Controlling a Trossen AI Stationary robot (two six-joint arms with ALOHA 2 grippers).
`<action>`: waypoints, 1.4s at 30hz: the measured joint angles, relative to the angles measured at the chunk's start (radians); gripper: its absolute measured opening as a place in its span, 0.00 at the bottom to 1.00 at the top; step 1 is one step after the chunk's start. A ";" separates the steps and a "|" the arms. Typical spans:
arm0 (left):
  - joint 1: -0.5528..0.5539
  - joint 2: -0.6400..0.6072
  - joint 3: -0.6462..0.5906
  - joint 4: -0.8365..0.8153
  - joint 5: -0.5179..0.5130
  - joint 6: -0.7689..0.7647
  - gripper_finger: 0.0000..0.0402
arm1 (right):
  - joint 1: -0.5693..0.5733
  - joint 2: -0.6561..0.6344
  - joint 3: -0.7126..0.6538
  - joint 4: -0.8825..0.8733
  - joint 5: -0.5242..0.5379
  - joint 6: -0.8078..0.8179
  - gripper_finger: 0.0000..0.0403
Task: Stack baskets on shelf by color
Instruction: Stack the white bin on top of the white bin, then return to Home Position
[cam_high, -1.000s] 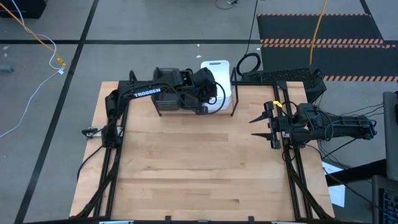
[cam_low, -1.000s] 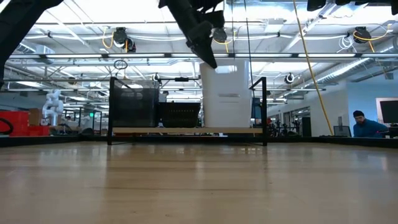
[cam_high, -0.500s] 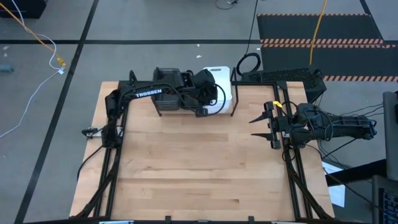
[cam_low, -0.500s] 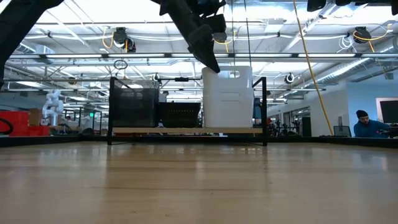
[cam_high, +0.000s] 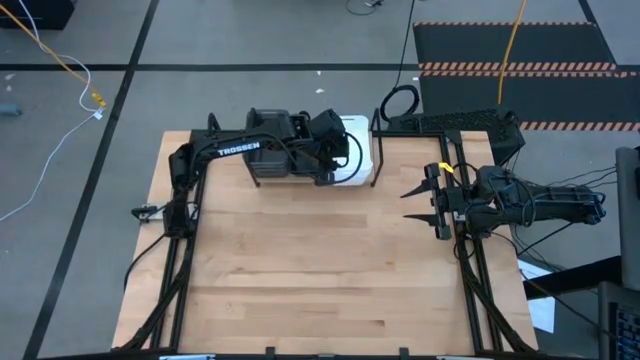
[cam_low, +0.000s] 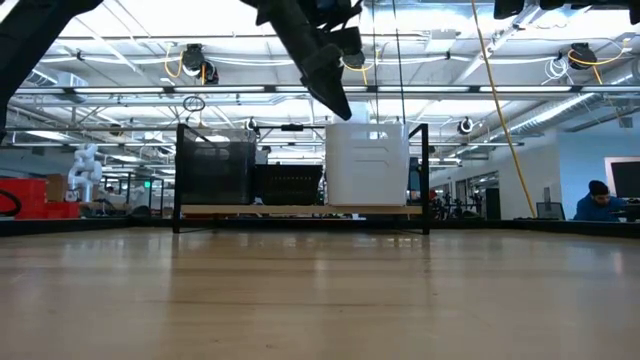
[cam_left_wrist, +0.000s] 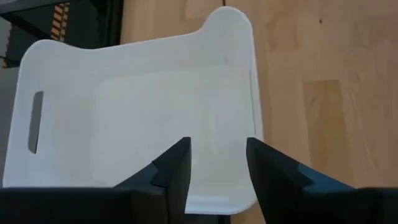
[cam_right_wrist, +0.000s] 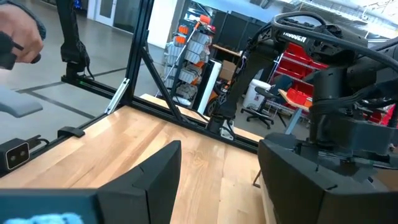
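Note:
A white basket (cam_left_wrist: 143, 93) stands upright on the shelf's wooden board (cam_low: 300, 210) at its right end (cam_low: 367, 165). My left gripper (cam_left_wrist: 217, 146) hangs open just above the basket's rim, fingers pointing down, the basket's near wall below the gap. In the high view the arm covers most of the shelf, and only parts of the white and dark grey baskets show beside it. A dark grey basket (cam_low: 213, 172) and a black mesh basket (cam_low: 288, 185) rest on the board further left. My right gripper (cam_high: 408, 203) waits open at the table's right edge.
The shelf's black rods (cam_high: 376, 160) frame the baskets at the table's far edge. Bare wooden tabletop (cam_high: 320, 270) spreads across the middle and near side. Beyond the table a person (cam_low: 600, 200) sits in the room.
My left gripper has opened and let go of the white basket. The basket has sunk from a raised position and now sits lower on the shelf, and it has come a little toward the table's near edge. The arm has hardly moved.

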 joint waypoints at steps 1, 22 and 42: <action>0.002 0.000 0.000 0.001 0.000 0.001 0.39 | 0.000 0.000 0.000 0.000 0.000 0.000 0.52; -0.201 -0.028 -0.255 0.338 -0.071 -0.072 0.41 | -0.002 0.003 0.000 -0.044 0.179 0.059 0.52; -0.084 -0.037 -0.364 0.520 -0.060 -0.082 0.41 | -0.002 0.003 0.000 -0.026 0.189 0.028 0.52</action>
